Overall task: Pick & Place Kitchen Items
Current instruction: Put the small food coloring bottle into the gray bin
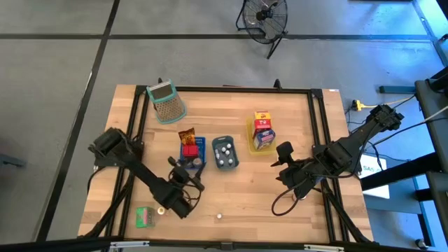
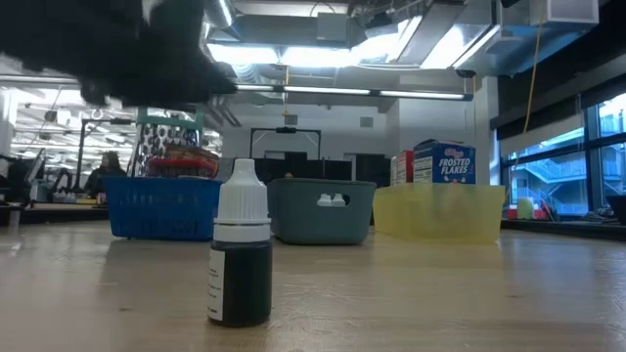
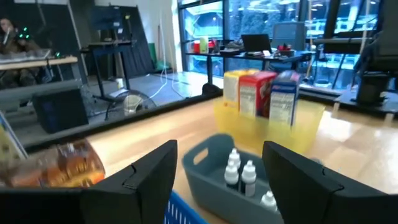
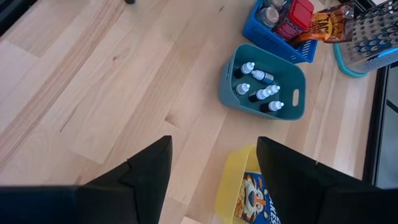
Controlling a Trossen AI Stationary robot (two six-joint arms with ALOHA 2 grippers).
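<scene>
My left gripper hovers open at the near end of the blue tray, which holds a red tin and a brown packet. Nothing is between its fingers. Beyond it, the grey-blue tray holds several white-capped bottles, and the yellow tray holds upright cartons. My right gripper hangs open above bare table, near the yellow tray. A dark dropper bottle stands upright on its base near the front edge. A green carton lies at the front left.
A green-rimmed box grater lies at the far left of the table. A small white piece sits beside the green carton, under my left arm. Bare wood stretches along the table's front and right between the trays and the edge.
</scene>
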